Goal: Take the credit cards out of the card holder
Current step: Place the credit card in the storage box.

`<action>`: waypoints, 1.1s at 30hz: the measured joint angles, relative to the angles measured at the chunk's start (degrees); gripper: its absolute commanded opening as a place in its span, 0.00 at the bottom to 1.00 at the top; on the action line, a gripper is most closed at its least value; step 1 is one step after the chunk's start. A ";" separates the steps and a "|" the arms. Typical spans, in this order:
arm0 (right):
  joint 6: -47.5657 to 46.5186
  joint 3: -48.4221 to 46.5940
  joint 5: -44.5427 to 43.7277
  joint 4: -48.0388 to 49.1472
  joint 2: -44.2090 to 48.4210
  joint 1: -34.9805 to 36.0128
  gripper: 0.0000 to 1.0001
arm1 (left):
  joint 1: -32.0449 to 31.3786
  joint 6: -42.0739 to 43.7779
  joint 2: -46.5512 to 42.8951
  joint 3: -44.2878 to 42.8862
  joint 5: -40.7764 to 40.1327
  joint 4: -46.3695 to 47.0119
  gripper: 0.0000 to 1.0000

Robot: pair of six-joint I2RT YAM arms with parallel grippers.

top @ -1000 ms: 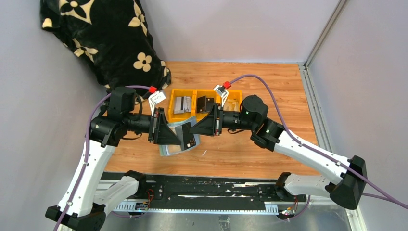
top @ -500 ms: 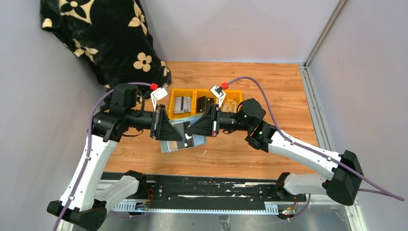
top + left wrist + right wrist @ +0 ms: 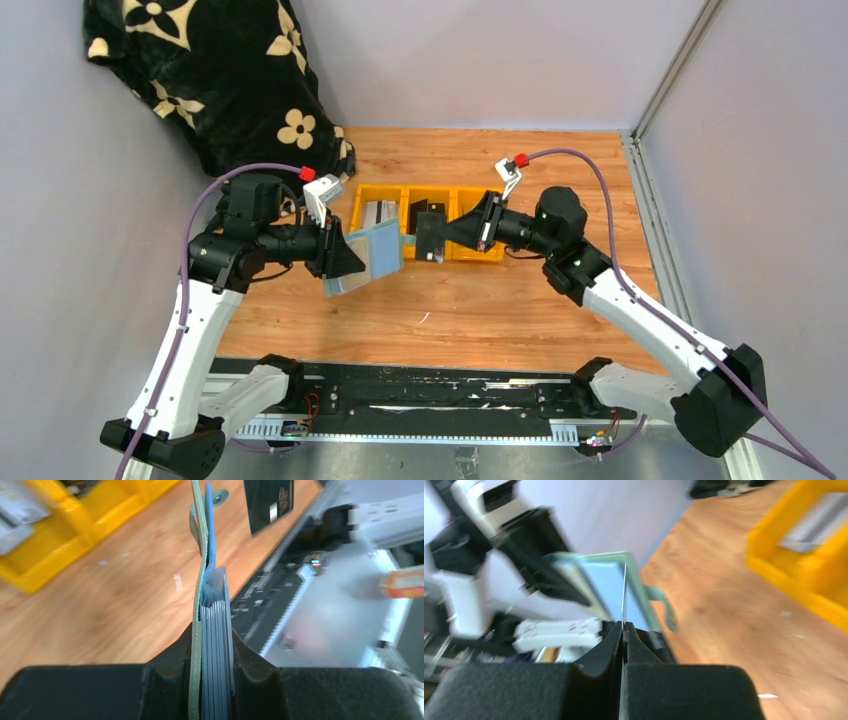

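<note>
Right gripper (image 3: 623,626) pulled away pinching a blurred card (image 3: 624,592); left gripper (image 3: 212,641) clamps card holder (image 3: 371,255).

We see a pale wooden plank surface (image 3: 560,300), smooth with a slight sheen. The yellow divided bin (image 3: 358,212) is hard, glossy plastic. The small grey-green card holder (image 3: 372,255) looks like soft matt leather. The black left fingers (image 3: 165,680) are matt. The thin dark card (image 3: 430,232) looks smooth. The black flowered blanket (image 3: 220,80) looks plush.

This is looking like a robotics lab test cell: plain grey partition walls (image 3: 480,60) are enclosing a wooden tabletop (image 3: 500,300), an aluminium frame post (image 3: 675,68) is rising at 1 o'clock, and a black mounting rail (image 3: 440,385) with bare wiring is running along 6 o'clock.
</note>
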State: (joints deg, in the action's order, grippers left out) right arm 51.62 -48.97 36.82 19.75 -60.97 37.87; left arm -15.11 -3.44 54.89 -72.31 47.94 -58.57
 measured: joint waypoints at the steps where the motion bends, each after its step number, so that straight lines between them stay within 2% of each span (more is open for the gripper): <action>1: -1.73 -0.22 -1.09 -1.95 -0.92 -2.14 0.00 | 0.00 1.81 0.00 0.02 -3.63 -0.57 0.00; 3: -4.96 -1.53 -3.58 -5.27 -4.15 -4.74 0.00 | 0.04 5.25 0.00 0.02 -8.92 -1.90 0.00; 7: -11.06 -8.41 -7.21 -9.33 -16.35 -6.62 0.00 | 0.04 10.10 0.00 0.00 -13.20 -5.33 0.00; 14: -20.09 -25.49 -13.00 -16.11 -39.54 -6.62 0.00 | 0.04 13.09 -0.81 -1.81 -11.65 -8.92 0.00; 21: -24.79 -35.74 -18.75 -20.33 -52.43 -6.36 0.00 | 0.04 13.66 -4.44 -2.82 -8.72 -9.44 0.00; 23: -25.75 -37.46 -20.20 -21.33 -54.27 -6.34 0.09 | 0.04 13.97 -5.18 -2.93 -8.02 -9.77 0.00; 26: -27.54 -38.77 -22.69 -22.29 -55.63 -6.10 0.31 | 0.04 14.21 -5.97 -3.50 -6.64 -10.29 0.00; 28: -28.39 -38.77 -24.26 -22.80 -55.45 -5.92 0.42 | 0.04 14.34 -6.27 -3.61 -5.81 -10.38 0.00; 33: -31.50 -38.47 -28.13 -24.74 -51.91 -5.29 0.56 | 0.04 15.28 -6.88 -3.65 -4.17 -10.88 0.00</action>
State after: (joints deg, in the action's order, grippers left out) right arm 20.12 -87.44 8.69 -4.99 -112.88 32.58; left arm -15.07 11.84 48.01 -75.96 43.77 -69.45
